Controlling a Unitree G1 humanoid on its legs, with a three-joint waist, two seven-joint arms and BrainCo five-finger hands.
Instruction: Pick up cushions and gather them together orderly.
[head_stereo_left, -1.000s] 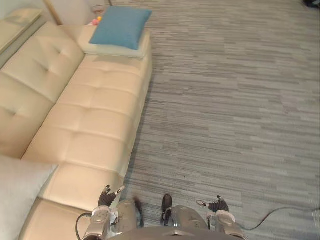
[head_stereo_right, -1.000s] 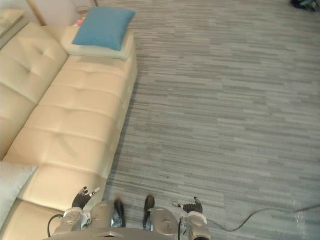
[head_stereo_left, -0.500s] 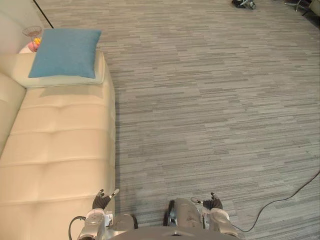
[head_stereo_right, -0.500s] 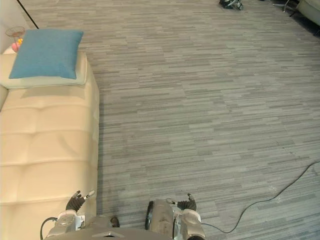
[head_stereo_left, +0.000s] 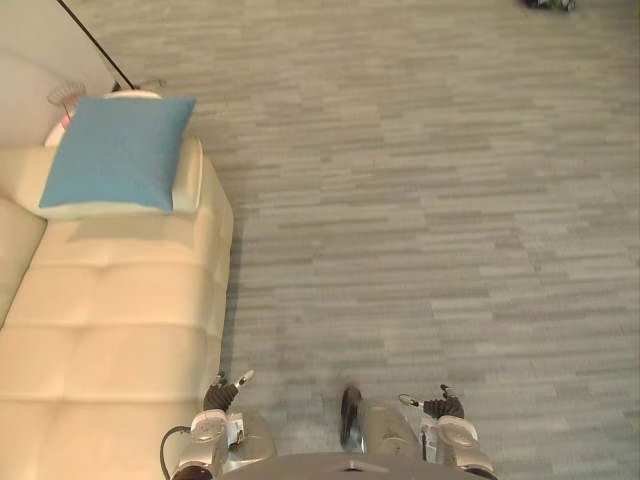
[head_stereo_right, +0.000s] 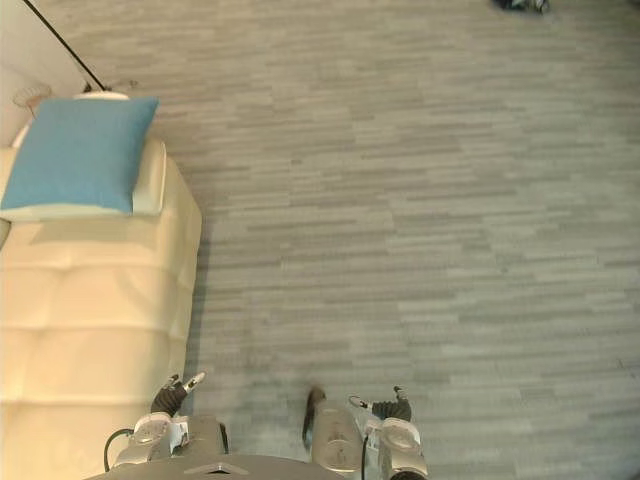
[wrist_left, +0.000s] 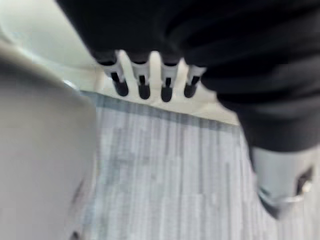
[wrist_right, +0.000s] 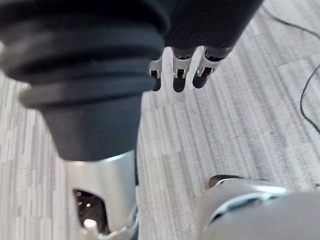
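stage of the task, seen from the head. a blue cushion lies flat on top of the cream armrest. it rests alone at the far end of the cream sofa; no other cushion is gathered with it yet. the left hand hangs low beside the sofa's near front edge. the right hand hangs low over the grey floor. both are well apart from the cushion. both hands are released: in each wrist view the fingers hang straight and relaxed with nothing in them. judgement: the robot is between pick-ups, carrying nothing. whether other cushions remain to be brought to this one cannot be told from here. what is left, if anything, is to fetch them and lay them squarely on or beside this one.
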